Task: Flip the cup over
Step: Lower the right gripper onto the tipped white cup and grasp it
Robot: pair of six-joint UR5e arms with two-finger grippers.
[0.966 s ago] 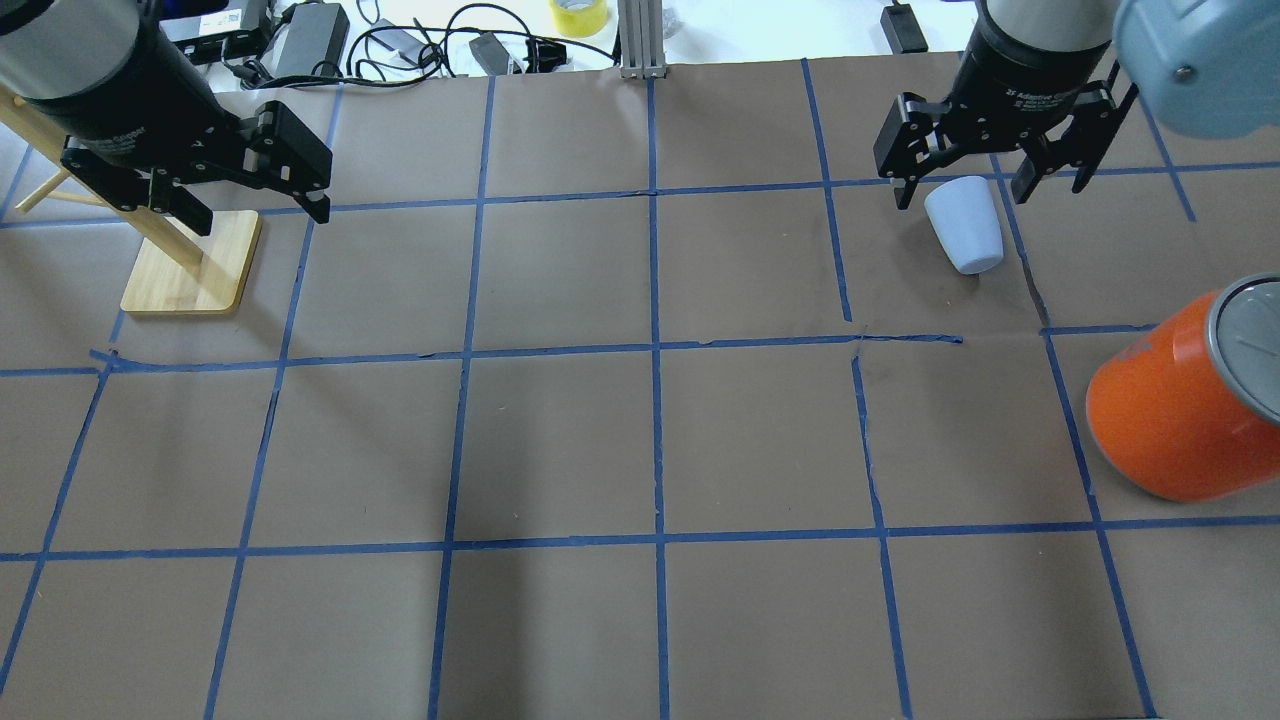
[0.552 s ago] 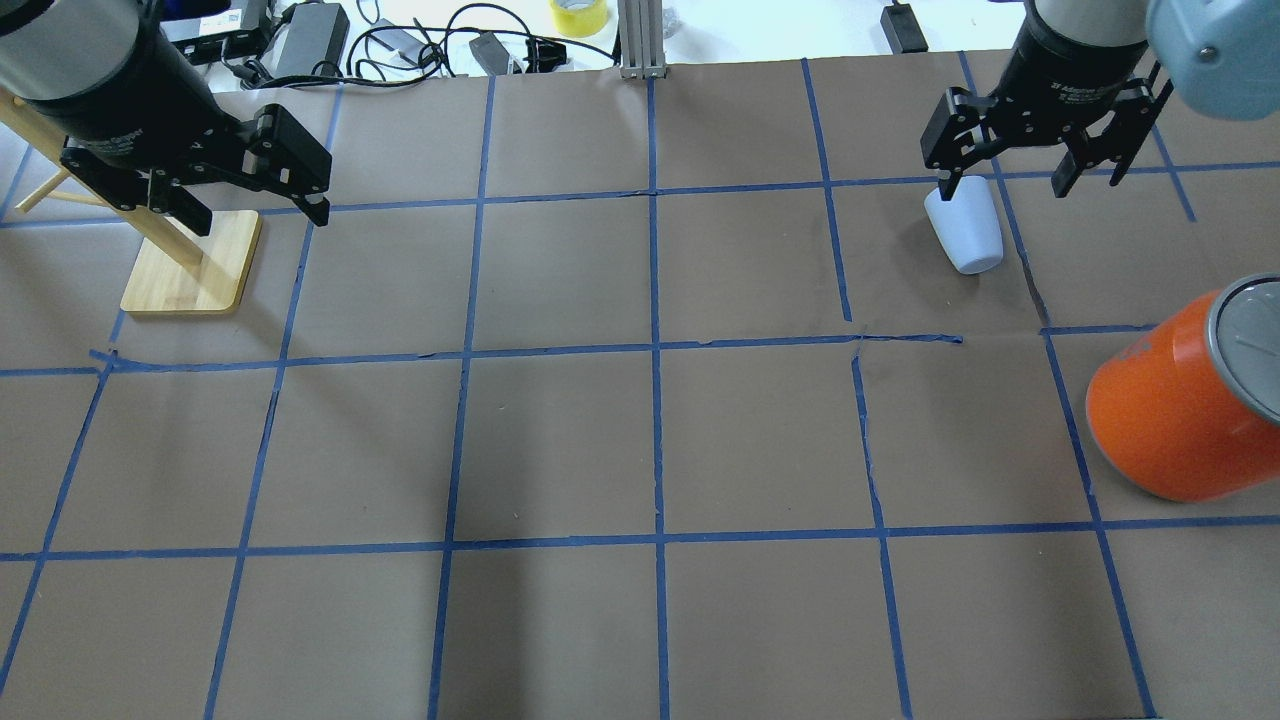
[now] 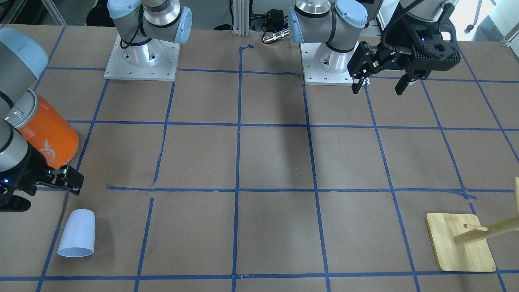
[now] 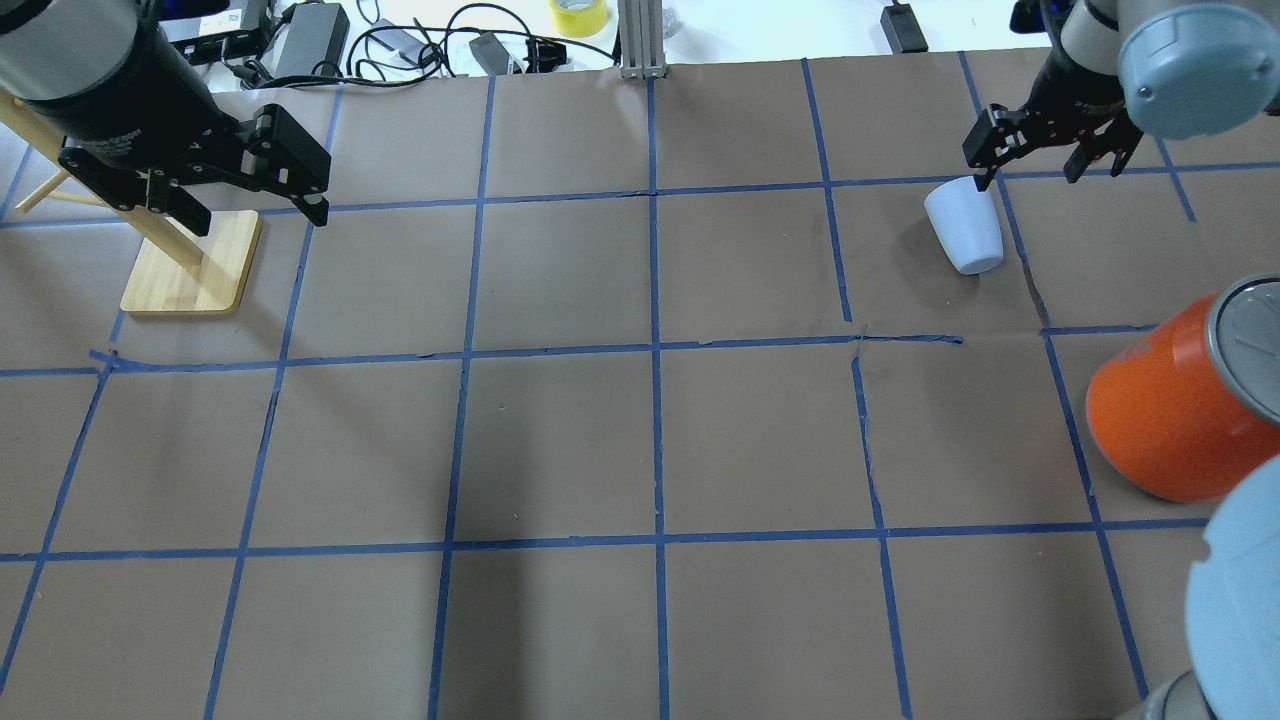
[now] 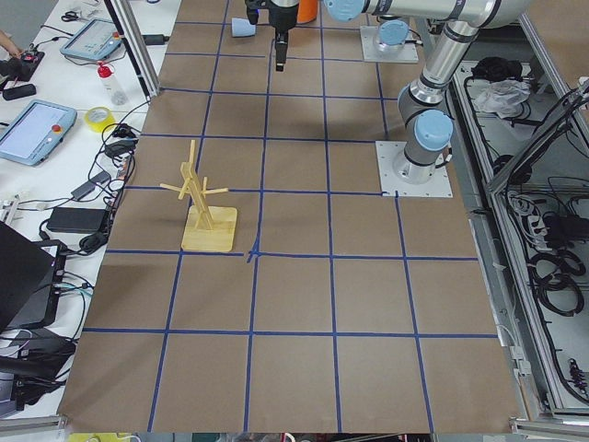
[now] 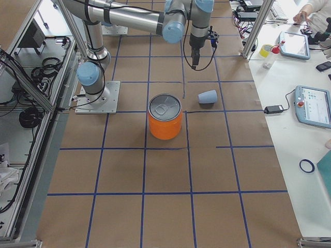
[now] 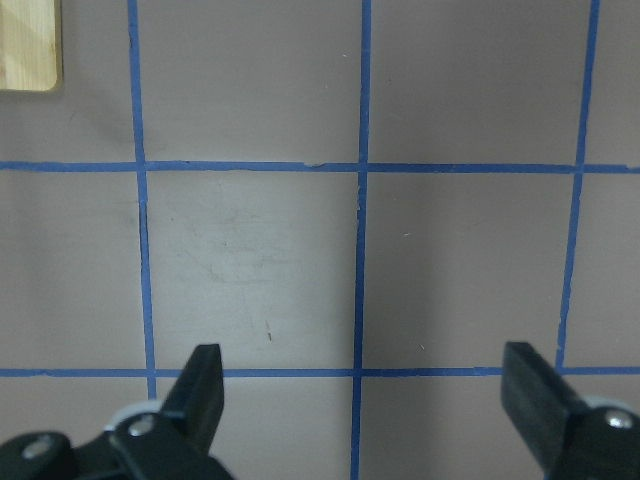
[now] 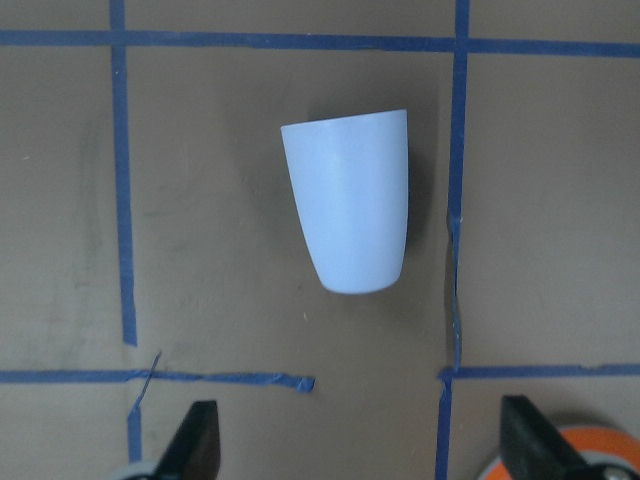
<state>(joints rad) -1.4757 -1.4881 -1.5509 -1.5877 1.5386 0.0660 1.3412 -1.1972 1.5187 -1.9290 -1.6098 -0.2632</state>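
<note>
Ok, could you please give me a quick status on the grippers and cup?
Right gripper open, raised near the cup. Left gripper open, high above the table. Cup on its side, ungripped. Orange can stands apart.

Pale blue cup (image 8: 347, 205); orange can (image 4: 1160, 420); blue-gridded brown table (image 4: 560, 440).

Cup (image 4: 964, 228) near can (image 4: 1170, 410), stand (image 4: 190, 265) well apart
</note>
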